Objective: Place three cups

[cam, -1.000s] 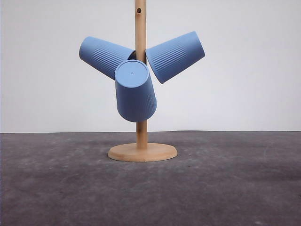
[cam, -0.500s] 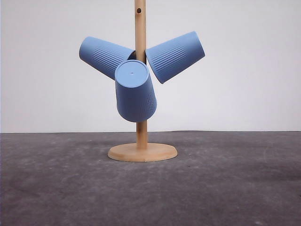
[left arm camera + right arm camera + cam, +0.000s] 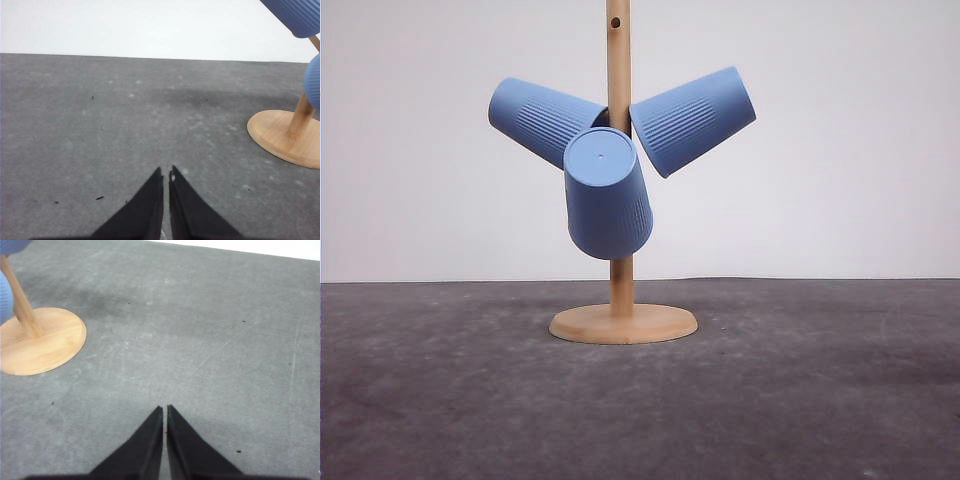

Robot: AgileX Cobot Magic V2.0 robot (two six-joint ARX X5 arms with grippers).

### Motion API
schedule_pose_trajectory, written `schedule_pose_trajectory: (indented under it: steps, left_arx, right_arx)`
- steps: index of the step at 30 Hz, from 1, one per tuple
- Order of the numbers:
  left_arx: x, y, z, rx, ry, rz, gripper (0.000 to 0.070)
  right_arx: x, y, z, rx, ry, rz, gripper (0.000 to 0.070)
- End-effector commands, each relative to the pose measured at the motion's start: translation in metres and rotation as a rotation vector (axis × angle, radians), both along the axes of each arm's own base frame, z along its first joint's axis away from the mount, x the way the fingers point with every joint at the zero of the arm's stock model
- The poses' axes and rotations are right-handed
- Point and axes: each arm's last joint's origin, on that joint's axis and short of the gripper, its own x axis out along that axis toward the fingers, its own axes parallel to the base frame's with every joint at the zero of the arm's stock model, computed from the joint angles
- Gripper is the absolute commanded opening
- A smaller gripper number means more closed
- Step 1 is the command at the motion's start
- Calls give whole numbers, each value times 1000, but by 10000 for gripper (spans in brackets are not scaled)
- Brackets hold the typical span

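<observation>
Cups (image 3: 608,195) on stand (image 3: 619,60), bases angled outward

The wooden stand (image 3: 619,200) rests mid-table (image 3: 820,400), toward its far edge. On its pegs hang three cups: the left cup (image 3: 540,118), the right cup (image 3: 695,118), and the front cup (image 3: 607,195) lower, before the post.

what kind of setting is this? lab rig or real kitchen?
Most likely a staged lab tabletop, not a kitchen: a bare grey mat, a plain white backdrop, and just one wooden stand holding three blue cups.
</observation>
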Motion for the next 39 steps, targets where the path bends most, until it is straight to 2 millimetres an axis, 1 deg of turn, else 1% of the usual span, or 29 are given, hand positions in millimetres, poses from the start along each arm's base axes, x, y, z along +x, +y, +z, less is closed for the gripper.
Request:
schedule_pose_trajectory:
  steps: [1, 11, 12, 14, 19, 21, 28, 31, 35, 39]
  left_arx:
    - [1, 0, -3, 6, -1, -3, 0]
    - [1, 0, -3, 6, -1, -3, 0]
    - [1, 0, -3, 6, -1, -3, 0]
    - [1, 0, -3, 6, -1, -3, 0]
    - [1, 0, -3, 6, -1, -3, 0]
    - [1, 0, -3, 6, -1, -3, 0]
    - [1, 0, -3, 6, -1, -3, 0]
    - [1, 0, -3, 6, -1, -3, 0]
    - [1, 0, -3, 6, -1, -3, 0]
    - [1, 0, -3, 6, -1, -3, 0]
  right_arx:
    - [1, 0, 5, 13, -21, -5, 7]
    - [1, 0, 5, 11, -21, -5, 7]
    - [1, 0, 5, -11, -26, 0, 7]
    - [1, -1, 5, -110, -49, 7, 7]
    - [-1, -5, 4, -178, -71, -32, 7]
    - [-6, -9, -7, -169, -83, -74, 7]
    - [-28, -27, -68, -72, -206, -216, 7]
    - [-33, -31, -86, -46, -235, -252, 7]
    - [-37, -33, -98, -29, -263, -238, 6]
    - [-39, -34, -96, -26, -286, -249, 6]
